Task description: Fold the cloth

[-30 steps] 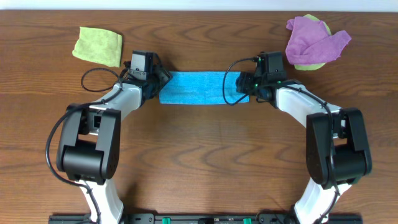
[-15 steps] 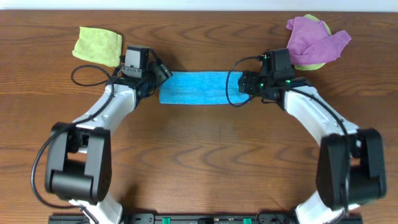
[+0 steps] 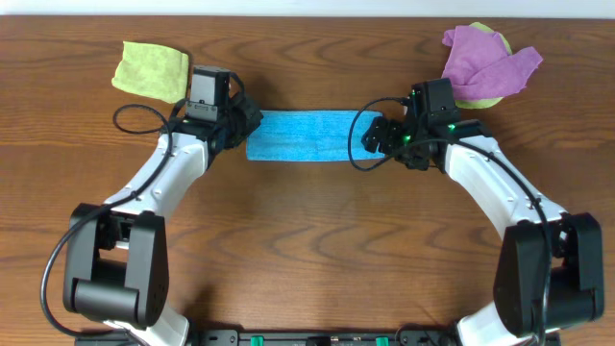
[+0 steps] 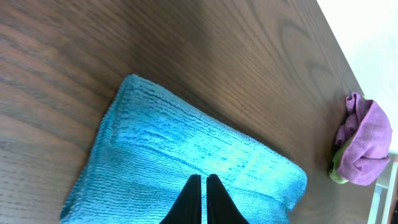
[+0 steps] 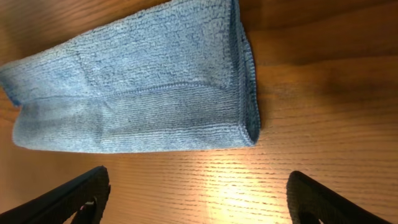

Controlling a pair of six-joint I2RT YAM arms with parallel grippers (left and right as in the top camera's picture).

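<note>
Cloth (image 3: 296, 135) flat on tbl (image 3: 307, 250)

White links between bulky black joints on left arm (image 3: 171, 165) and right arm (image 3: 488, 178). Thin black cable (image 3: 125, 117) looped at left wrist, second cable (image 3: 353, 135) at right wrist. Small green lights (image 3: 404, 136) on right wrist. Slim, tapered black fingers on left gripper (image 4: 203, 190); broad black ones on right gripper (image 5: 196, 183).

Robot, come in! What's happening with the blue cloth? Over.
Left gripper shut over the blue cloth, folded flat. Right gripper open, off its other end. Purple cloth and yellow cloth lie well aside.
</note>
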